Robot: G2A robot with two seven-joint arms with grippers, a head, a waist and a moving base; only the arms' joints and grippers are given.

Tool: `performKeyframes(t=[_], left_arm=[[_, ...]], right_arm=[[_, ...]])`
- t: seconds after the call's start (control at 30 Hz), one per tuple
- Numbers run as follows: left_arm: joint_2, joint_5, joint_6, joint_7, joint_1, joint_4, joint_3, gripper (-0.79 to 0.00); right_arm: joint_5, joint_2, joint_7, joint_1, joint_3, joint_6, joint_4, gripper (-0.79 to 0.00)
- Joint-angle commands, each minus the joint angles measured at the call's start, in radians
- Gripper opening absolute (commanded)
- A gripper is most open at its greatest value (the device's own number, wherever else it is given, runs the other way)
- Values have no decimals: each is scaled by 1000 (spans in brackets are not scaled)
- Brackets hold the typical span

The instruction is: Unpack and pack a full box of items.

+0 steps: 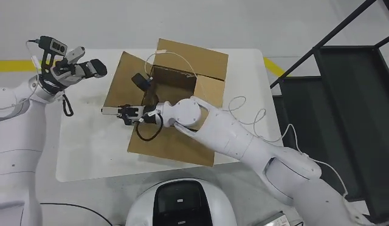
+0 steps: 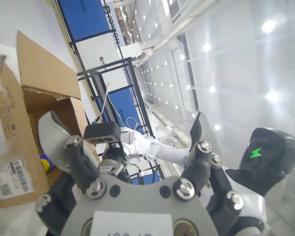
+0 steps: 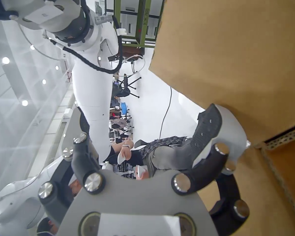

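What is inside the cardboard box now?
A blue and yellow item shows low inside the box, near one wall. The rest of the inside is hidden by the walls and by the right arm over it.

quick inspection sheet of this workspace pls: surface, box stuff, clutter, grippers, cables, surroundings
surface: white table, with the box standing on it
job's things: open cardboard box, flaps spread; a blue and yellow item inside
clutter: nothing seen
grippers: left gripper open, empty, held up off to the side of the box; right gripper open, empty, beside a box flap
cables: white cable arcs over the box; black cable loop at the right wrist
surroundings: black steps; yellow floor line
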Motion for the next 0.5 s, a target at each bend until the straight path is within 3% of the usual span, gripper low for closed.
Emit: performKeyframes(t=[0.0,0.23,0.47], left_arm=[[-6,4,2,-16,-23,31,31,0],[-33,74,12,-14,-111,184,150,0],[-51,121,-15,13,-166,302,209,0]], right_arm=[[-15,-4,-3,2,5,4,14,0],[-20,15,28,-37,83,-17,18,0],[-71,91,74,-149,247,-6,-101,0]])
